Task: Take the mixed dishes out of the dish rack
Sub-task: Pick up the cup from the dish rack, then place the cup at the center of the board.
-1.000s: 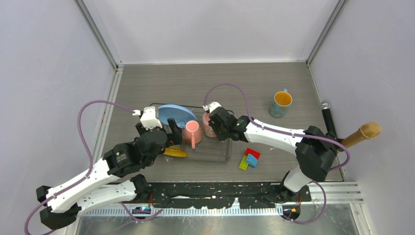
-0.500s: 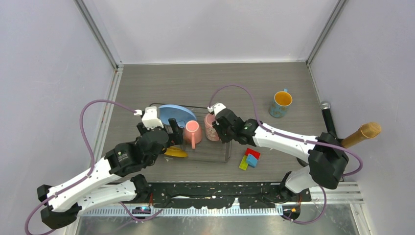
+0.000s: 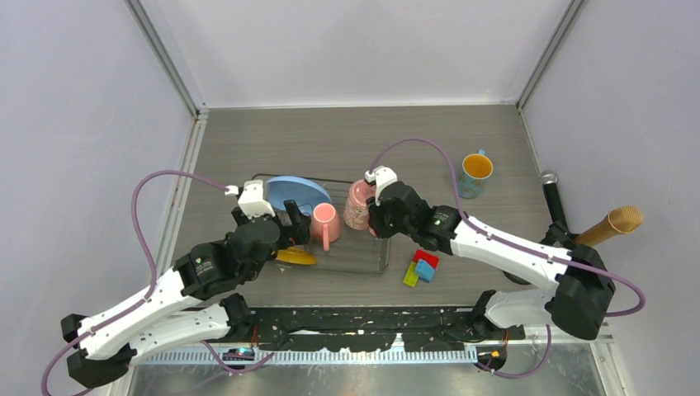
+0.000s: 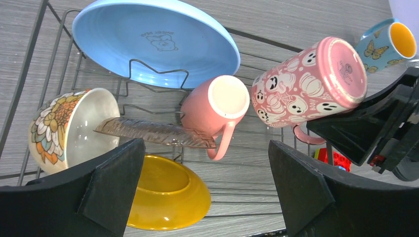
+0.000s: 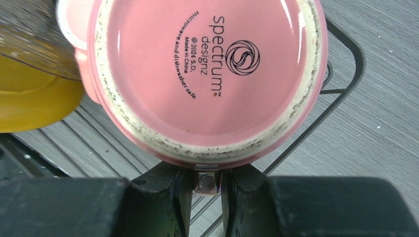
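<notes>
The dish rack point(image 3: 363, 266) holds a light blue plate point(image 3: 293, 191), a plain salmon mug point(image 3: 324, 221) and a yellow plate point(image 3: 295, 256). My right gripper point(image 3: 377, 218) is shut on the handle of the speckled pink mug point(image 3: 359, 205), which is tipped on its side over the rack's right end. In the right wrist view the mug's base point(image 5: 207, 74) fills the frame above the gripper point(image 5: 206, 185). My left gripper point(image 4: 205, 192) hangs open over the yellow plate point(image 4: 165, 195). A cream bowl with a floral outside point(image 4: 69, 128) lies left of it. The blue mug point(image 3: 475, 173) stands on the table.
A clear patterned dish point(image 4: 153, 132) stands on edge between the bowl and the salmon mug point(image 4: 220, 106). Red, blue and green blocks point(image 3: 423, 266) lie just right of the rack. A brown tube point(image 3: 615, 224) and a dark rod point(image 3: 555, 202) sit at the right wall.
My right arm has risen, lifting the speckled pink mug a little. The left arm has not moved.
</notes>
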{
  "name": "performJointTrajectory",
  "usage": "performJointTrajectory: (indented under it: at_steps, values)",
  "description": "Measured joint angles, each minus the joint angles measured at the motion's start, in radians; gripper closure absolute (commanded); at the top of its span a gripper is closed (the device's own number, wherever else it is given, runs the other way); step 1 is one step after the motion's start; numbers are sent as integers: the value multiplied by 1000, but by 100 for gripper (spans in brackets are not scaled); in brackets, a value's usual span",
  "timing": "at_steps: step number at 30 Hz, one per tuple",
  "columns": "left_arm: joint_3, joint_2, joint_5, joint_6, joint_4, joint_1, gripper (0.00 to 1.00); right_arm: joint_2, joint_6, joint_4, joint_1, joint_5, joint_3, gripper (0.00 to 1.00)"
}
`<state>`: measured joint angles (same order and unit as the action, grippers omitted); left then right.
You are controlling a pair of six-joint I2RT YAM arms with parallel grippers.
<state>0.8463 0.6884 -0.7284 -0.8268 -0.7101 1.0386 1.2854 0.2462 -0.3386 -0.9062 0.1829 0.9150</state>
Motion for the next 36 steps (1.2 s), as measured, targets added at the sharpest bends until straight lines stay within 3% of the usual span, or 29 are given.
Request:
performJointTrajectory:
  at_steps: [13,22,28,36]
  values:
    - [-39,-16,157,96,156,0,0,-273,166,101,-1,0,-32,100]
    - [-137,17,335,129,481,0,0,-309,301,336,-1,16,-88,100]
    - [-168,68,377,96,696,0,2,-329,421,464,-1,-39,-140,100]
    - [-233,117,400,16,889,0,14,-343,525,573,-1,-97,-177,100]
